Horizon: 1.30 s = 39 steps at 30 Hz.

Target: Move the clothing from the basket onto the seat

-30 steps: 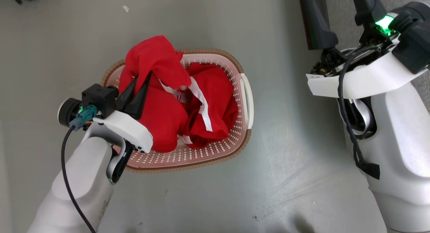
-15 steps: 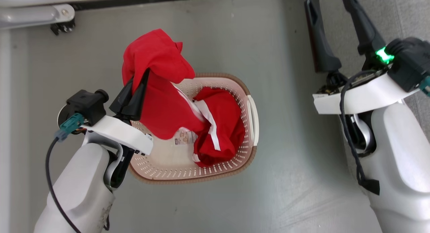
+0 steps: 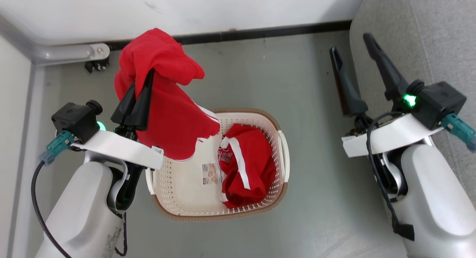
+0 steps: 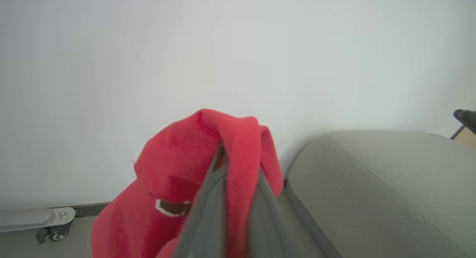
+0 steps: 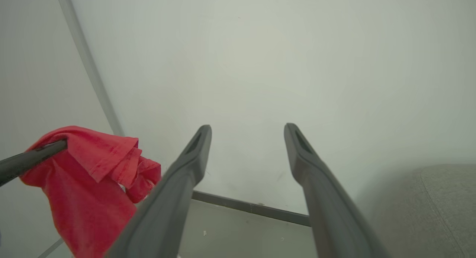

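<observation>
At upper left, the left hand (image 3: pixel 142 77) grips one red garment (image 3: pixel 171 120); the lettered garment (image 3: pixel 253 176) lies in the basket (image 3: pixel 208 215), neither on the seat (image 3: pixel 427 38); the right hand (image 3: pixel 349 41) gapes empty.

Aloft, the held red garment (image 3: pixel 167 113): soft, crumpled, white trim along its lower hem, pinched between the closed-up fingers of the left gripper (image 3: pixel 142 78), draped over their tips, hanging above the rear left of the basket (image 3: pixel 178 204). Below, the second red garment (image 3: pixel 247 168): bunched in the basket's right half, white stripe and white lettering facing up. Basket: cream-white, perforated walls, brown rim, white side handles, upright on the floor (image 3: pixel 316 139), label sticker (image 3: pixel 210 173) exposed on its bare bottom. Grey woven seat (image 3: pixel 427 38): right of the basket, apart from it, rounded edge, stitched seam.
</observation>
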Tool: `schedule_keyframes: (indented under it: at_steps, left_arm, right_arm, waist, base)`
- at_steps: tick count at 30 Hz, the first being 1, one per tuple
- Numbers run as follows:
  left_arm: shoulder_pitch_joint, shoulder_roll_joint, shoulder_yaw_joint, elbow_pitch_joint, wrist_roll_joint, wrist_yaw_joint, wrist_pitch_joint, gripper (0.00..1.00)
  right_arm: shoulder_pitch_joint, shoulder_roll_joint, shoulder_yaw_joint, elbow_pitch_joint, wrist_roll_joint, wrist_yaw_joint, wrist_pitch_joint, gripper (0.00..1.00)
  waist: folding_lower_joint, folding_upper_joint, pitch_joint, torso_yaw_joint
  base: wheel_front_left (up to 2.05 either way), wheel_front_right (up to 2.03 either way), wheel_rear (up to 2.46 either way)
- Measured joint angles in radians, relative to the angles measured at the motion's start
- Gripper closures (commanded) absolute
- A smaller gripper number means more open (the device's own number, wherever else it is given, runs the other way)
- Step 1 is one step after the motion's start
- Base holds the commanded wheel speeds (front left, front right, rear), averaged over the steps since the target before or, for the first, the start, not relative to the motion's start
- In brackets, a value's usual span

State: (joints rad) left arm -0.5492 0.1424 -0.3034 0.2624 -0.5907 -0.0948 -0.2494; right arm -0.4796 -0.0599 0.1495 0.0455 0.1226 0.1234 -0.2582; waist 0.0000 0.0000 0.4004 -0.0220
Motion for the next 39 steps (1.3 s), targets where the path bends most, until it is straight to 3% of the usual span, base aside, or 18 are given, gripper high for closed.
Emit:
schedule_keyframes:
  at_steps: [19,39]
  left_arm:
    - [0.028,0.020,-0.002,-0.049,0.037,-0.005,0.000,1.00]
    - [-0.015,0.052,-0.141,-0.154,0.124,-0.023,0.020,1.00]
  right_arm:
    - [0.145,0.001,0.072,0.097,0.021,0.000,0.000,0.00]
    - [0.172,-0.040,0.327,0.111,0.117,0.000,0.000,0.00]
  waist:
    - [0.0000,0.0000,-0.156,0.003]
    - [0.0000,0.0000,-0.268,0.003]
  base:
    - [0.00,0.00,0.00]
    - [0.00,0.00,0.00]
